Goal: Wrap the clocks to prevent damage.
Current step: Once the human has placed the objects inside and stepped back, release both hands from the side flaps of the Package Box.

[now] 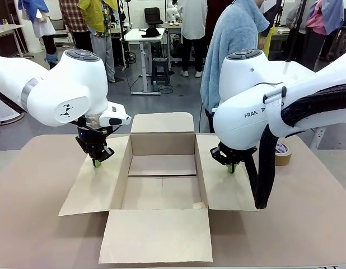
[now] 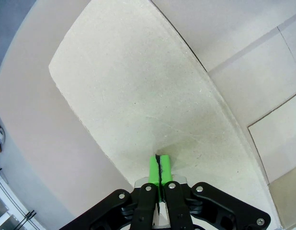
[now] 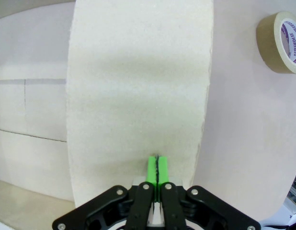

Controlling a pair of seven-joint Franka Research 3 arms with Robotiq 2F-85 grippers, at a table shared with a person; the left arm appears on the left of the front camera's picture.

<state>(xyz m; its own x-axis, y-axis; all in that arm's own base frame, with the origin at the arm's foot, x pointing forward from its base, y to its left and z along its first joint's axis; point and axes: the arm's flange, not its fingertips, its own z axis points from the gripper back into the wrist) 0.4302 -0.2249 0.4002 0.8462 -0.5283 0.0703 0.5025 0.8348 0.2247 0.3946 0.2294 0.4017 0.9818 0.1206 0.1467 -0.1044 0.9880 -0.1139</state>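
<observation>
On the side flaps [image 1: 94, 188] of the cardboard box [image 1: 162, 143], left gripper [image 1: 97, 162] and right gripper [image 1: 231, 167] rest with fingers shut on nothing; where the clocks lie cannot be told. Risk: a fingertip sliding off lets a flap spring up across the opening

Tape roll [image 1: 283, 155] partly behind the right arm [image 1: 285, 103]

Open brown cardboard box [image 1: 162, 144], upright, all four flaps folded outward
</observation>
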